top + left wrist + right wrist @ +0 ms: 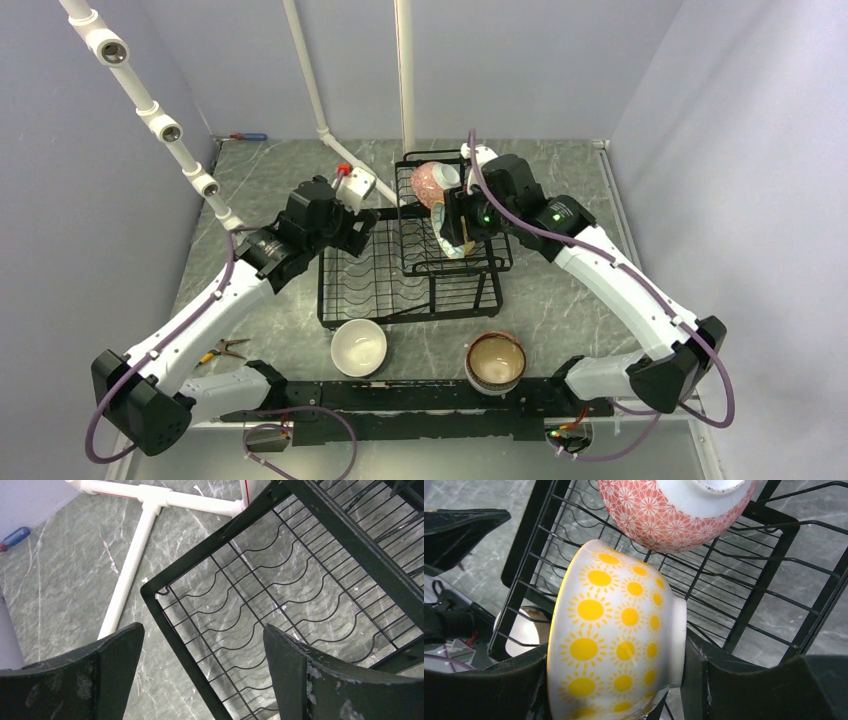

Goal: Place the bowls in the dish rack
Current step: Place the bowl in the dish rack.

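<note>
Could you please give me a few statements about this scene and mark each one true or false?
1. The right gripper holds the yellow-sun bowl. True.
2. The left gripper is shut on a bowl. False: it is open and empty, above a corner of the dish rack.
3. The pink-patterned bowl lies in the rack, on its upper level. True.
4. The plain white bowl sits in the rack. False: it stands on the table, in front of the rack.

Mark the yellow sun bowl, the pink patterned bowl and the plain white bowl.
yellow sun bowl (614,640), right wrist view, on its patterned outer wall.
pink patterned bowl (639,515), right wrist view, on its outer wall near the foot.
plain white bowl (359,347), top external view, on its inside bottom.
</note>
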Controlling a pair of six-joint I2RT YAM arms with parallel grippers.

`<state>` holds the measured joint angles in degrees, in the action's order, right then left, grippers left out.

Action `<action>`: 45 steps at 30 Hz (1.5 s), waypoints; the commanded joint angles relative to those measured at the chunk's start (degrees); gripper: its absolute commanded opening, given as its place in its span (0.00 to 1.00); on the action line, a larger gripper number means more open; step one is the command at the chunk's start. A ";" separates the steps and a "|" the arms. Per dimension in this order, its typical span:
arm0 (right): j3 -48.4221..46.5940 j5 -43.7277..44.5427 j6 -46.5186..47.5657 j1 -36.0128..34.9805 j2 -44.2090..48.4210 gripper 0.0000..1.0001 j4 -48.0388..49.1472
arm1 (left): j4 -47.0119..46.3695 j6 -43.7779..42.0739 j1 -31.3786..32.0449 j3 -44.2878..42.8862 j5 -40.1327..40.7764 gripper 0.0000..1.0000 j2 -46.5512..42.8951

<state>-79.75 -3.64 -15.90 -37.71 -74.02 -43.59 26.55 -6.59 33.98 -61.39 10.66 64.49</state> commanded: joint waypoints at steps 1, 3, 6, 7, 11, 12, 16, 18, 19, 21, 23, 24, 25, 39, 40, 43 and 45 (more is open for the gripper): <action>-5.25 7.15 -0.14 -2.02 -0.88 0.00 -0.32 | -1.96 -1.42 -0.05 0.43 1.18 0.94 -2.91; -6.16 8.54 -0.05 -2.99 -2.00 0.00 -1.29 | -2.37 -1.46 -0.05 0.61 1.42 0.94 -3.22; -7.18 9.04 0.23 -4.05 -3.61 0.10 -2.55 | -2.05 -1.51 -0.07 0.56 1.56 0.94 -3.34; -7.56 9.04 0.18 -4.44 -4.09 0.16 -2.86 | -1.98 -1.52 -0.05 0.56 1.57 0.94 -3.28; -8.77 5.60 0.17 -5.06 -5.43 0.29 -3.38 | -1.63 -1.67 -0.11 0.40 0.98 0.94 -3.02; -8.65 4.51 0.17 -5.10 -5.37 0.32 -2.93 | -1.52 -1.46 -0.11 0.28 0.86 0.94 -3.00; -8.68 2.01 0.12 -5.24 -4.83 0.49 -1.92 | -0.99 -0.75 -0.06 -0.09 0.20 0.94 -2.78; -8.93 1.54 0.30 -5.20 -4.54 0.58 -1.75 | -0.97 -0.48 -0.05 -0.05 -0.10 0.94 -2.79; -8.85 0.92 0.34 -5.18 -4.17 0.62 -1.37 | -0.97 -0.31 -0.05 -0.01 -0.18 0.94 -2.81; -8.48 -0.50 0.34 -5.25 -3.51 0.69 -0.57 | -1.09 -0.29 -0.05 0.08 -0.10 0.94 -2.93; -8.12 -1.94 0.27 -5.22 -2.82 0.76 -0.04 | -1.14 -0.41 -0.05 0.06 -0.05 0.94 -2.94; -7.96 -2.90 0.46 -5.23 -2.59 0.79 0.33 | -1.10 -0.42 -0.11 0.04 -0.09 0.94 -2.82; -7.66 -3.80 0.63 -5.19 -2.28 0.83 0.74 | -1.02 -0.44 -0.07 -0.01 -0.15 0.94 -2.79; -5.87 -8.08 0.09 -5.15 -0.69 0.91 4.64 | -0.33 0.46 -0.06 -0.59 0.46 0.94 -2.43; -5.82 -8.25 0.08 -5.15 -0.61 0.89 4.77 | -0.35 0.51 -0.05 -0.58 0.56 0.94 -2.63; -5.37 -9.42 0.00 -5.16 -0.38 0.84 5.90 | -0.57 0.48 -0.07 -0.41 0.75 0.94 -2.78; -5.10 -10.96 -0.07 -5.15 -0.38 0.83 6.59 | -0.70 0.41 -0.05 -0.31 0.83 0.94 -2.88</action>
<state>-85.32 -11.46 -15.62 -42.59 -76.01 -41.41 27.29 -6.61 33.98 -60.84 11.31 62.41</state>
